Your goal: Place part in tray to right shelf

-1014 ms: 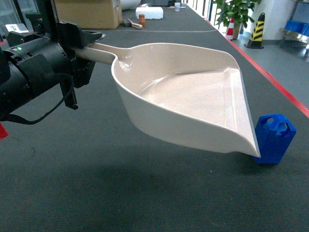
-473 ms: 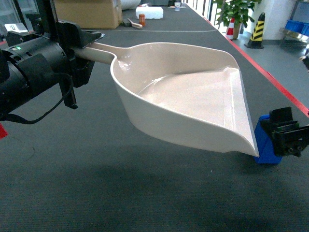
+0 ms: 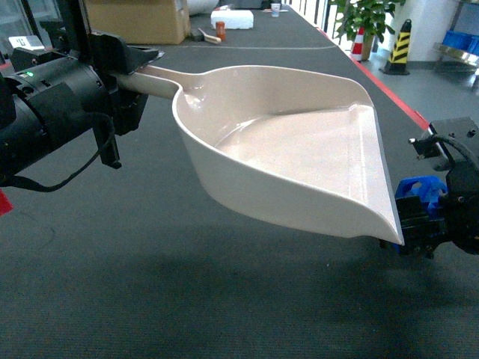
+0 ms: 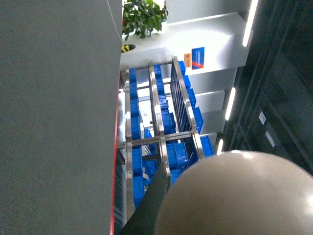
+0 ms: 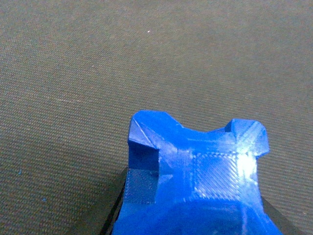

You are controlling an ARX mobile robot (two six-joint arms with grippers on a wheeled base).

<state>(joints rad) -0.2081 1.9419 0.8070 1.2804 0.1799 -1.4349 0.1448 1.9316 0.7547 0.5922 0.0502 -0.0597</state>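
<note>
The cream tray [image 3: 299,149] hangs above the dark table with its handle in my shut left gripper [image 3: 133,71]. Its front lip points right, towards the blue part [image 3: 419,187]. In the left wrist view the tray [image 4: 234,196] is a blurred beige mass beside one dark finger [image 4: 154,208]. My right gripper [image 3: 420,221] is at the part by the lip's corner. In the right wrist view the part [image 5: 195,166] fills the space between the fingers [image 5: 113,213], which lie against its sides. I cannot tell whether the distant steel rack [image 4: 161,122] is the right shelf.
The table's red edge [image 3: 408,105] runs along the right side. At the far end stand a cardboard box [image 3: 138,19], a white box [image 3: 232,19] and small items. Off the table are a plant [image 3: 367,19], a striped bollard [image 3: 400,45] and blue bins [image 3: 460,41].
My right gripper has come in from the right edge and moved left around the blue part. The tray and my left arm have stayed in place.
</note>
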